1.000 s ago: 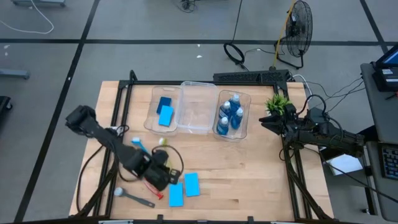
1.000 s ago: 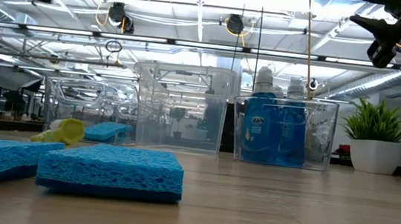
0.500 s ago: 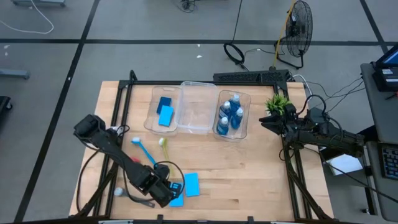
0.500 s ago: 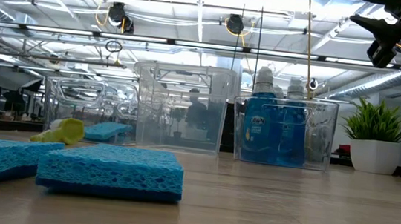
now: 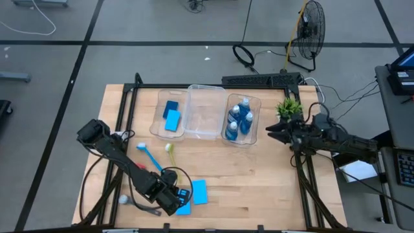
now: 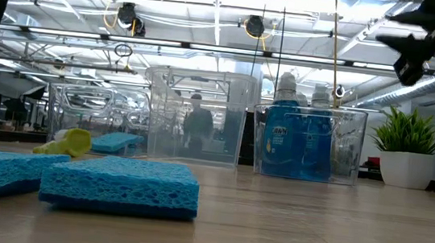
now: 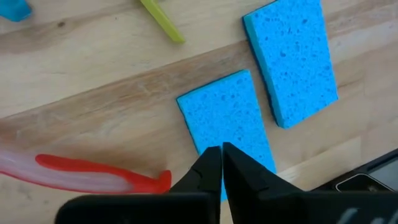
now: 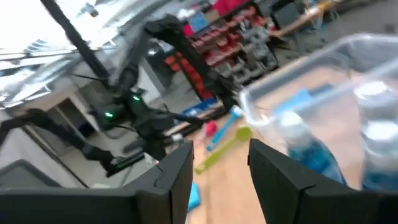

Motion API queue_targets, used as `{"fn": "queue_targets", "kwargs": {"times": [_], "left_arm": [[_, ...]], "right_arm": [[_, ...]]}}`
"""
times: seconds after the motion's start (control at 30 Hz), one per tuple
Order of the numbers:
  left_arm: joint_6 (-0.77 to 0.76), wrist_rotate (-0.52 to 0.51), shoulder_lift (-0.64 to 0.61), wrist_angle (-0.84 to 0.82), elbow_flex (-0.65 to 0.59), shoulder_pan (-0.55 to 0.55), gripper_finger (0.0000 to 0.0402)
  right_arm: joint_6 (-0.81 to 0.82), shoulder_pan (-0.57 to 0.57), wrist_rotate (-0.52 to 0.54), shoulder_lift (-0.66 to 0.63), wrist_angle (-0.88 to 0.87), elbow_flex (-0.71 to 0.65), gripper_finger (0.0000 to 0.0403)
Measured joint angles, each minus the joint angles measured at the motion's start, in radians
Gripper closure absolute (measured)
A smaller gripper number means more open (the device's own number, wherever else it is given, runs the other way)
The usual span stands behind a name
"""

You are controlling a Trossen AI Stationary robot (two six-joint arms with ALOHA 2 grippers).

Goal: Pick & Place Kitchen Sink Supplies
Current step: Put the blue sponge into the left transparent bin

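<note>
— Your left gripper (image 7: 221, 163)?
— Fingers pinched together, empty, tips directly over the nearer sponge (image 7: 225, 118); red brush (image 7: 93, 175) just beside.
— Right gripper (image 5: 273, 131)?
— Jaws parted, empty, beside the bottle bin (image 5: 252, 103).

Three clear plastic bins (image 5: 206, 111) stand side by side at the far side of the wooden table (image 5: 259, 175). A small potted plant (image 5: 289, 107) stands right of them. A floor fan (image 5: 309, 26) stands beyond the table.
</note>
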Motion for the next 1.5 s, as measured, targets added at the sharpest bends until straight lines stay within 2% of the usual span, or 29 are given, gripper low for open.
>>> {"fn": "queue_targets", "kwargs": {"times": [0.2, 0.5, 0.73, 0.83, 1.0, 1.13, 1.33, 1.5], "left_arm": [[-0.013, 0.000, 0.000, 0.000, 0.000, 0.001, 0.0366], [-0.009, -0.025, 0.000, -0.001, 0.000, 0.003, 0.0378], [0.000, -0.025, 0.000, -0.001, 0.000, 0.008, 0.0380], [0.014, -0.026, 0.000, -0.001, 0.000, 0.018, 0.0363], [0.027, -0.015, 0.000, 0.000, 0.000, 0.034, 0.0319], [0.027, -0.006, 0.000, 0.000, 0.000, 0.034, 0.0282], [0.018, 0.010, -0.002, 0.016, -0.015, 0.034, 0.0240], [-0.016, 0.067, -0.002, 0.140, -0.088, 0.034, 0.0219]], "right_arm": [[-0.001, 0.000, 0.045, 0.000, -0.011, -0.033, 0.0261], [-0.029, 0.005, 0.043, 0.000, -0.036, -0.033, 0.0261], [-0.023, 0.006, 0.042, 0.000, 0.011, -0.034, 0.0261], [0.019, 0.006, 0.039, 0.000, 0.012, -0.034, 0.0261], [-0.195, 0.007, 0.015, 0.000, 0.063, -0.034, 0.0261], [-0.269, 0.007, 0.016, 0.000, 0.075, -0.034, 0.0261], [-0.291, 0.007, 0.016, 0.000, 0.028, -0.034, 0.0261], [-0.287, 0.007, 0.013, 0.000, 0.028, -0.034, 0.0261]]}}
